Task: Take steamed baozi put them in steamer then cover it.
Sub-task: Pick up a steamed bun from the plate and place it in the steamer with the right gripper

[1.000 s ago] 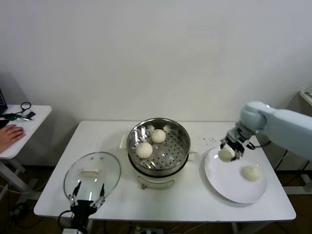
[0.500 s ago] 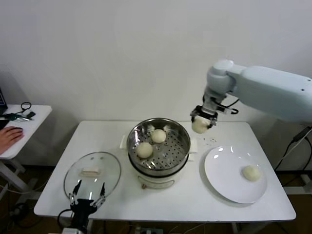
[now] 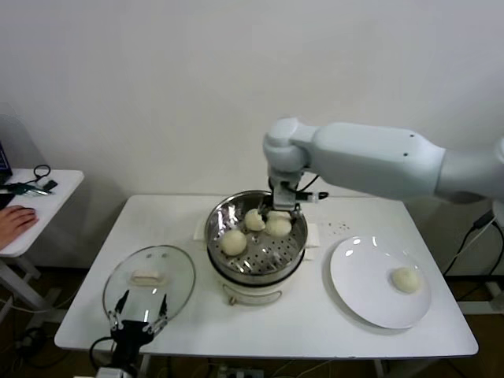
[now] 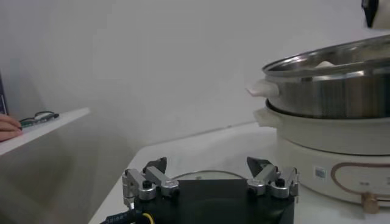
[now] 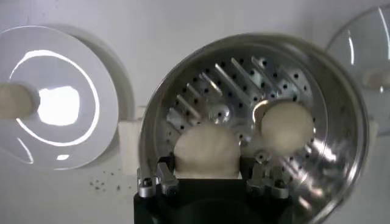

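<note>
- White table stands against a plain pale wall; a smaller side table sits off to the robot's left.
- Right gripper hangs over the steamer, its arm reaching in from the robot's right side.
- Its fingers are clenched on one steamed baozi, which sits between the jaws in the right wrist view.
- Whether that bun already touches the perforated tray cannot be told from either view.
- Two more buns lie inside the pot: one just beside the held bun toward the robot's left, touching or nearly so, and one farther left and nearer the robot.
- In the right wrist view only one of these shows, resting on the tray just beside the held bun.
- A fourth bun lies on the white plate, well apart from the right gripper, on the robot's right.
- Left gripper is parked low at the table's near edge, well apart from the pot, with its jaws released and spread wide, holding nothing.
- The cover lies flat on the table just ahead of the left gripper, handle up, beside the steamer and not on it.
- In the left wrist view the steamer's steel wall and white base rise near the spread fingers.
</note>
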Motion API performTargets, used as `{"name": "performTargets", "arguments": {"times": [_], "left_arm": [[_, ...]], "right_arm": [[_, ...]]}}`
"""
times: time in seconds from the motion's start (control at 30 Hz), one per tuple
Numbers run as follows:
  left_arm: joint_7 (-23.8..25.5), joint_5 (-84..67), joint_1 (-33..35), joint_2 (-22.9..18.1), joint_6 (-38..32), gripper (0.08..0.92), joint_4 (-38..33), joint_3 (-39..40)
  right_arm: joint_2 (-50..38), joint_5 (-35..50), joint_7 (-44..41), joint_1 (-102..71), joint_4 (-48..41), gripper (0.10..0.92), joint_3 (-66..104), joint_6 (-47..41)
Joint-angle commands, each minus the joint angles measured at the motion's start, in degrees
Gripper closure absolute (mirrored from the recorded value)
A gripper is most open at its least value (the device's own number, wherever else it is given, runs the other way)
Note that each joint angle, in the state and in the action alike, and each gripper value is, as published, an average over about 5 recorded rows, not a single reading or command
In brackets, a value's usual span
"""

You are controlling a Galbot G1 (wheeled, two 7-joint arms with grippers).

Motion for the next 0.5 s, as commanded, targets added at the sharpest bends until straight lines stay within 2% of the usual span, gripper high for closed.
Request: {"name": "performTargets", "arguments": {"times": [0.03, 0.5], "left_arm": [[0.1, -0.5, 0.0, 0.3, -0.1, 0.177, 0.4, -0.3], [0.0, -0.6, -0.3, 0.5, -0.2, 0.177, 1.5, -0.4]], "right_arm": [[5.5, -2.5, 0.0, -5.4, 0.5, 0.347, -0.9, 1.6], [5.9, -2.9, 0.7, -6.4, 0.1, 0.345, -1.2, 1.7]]}}
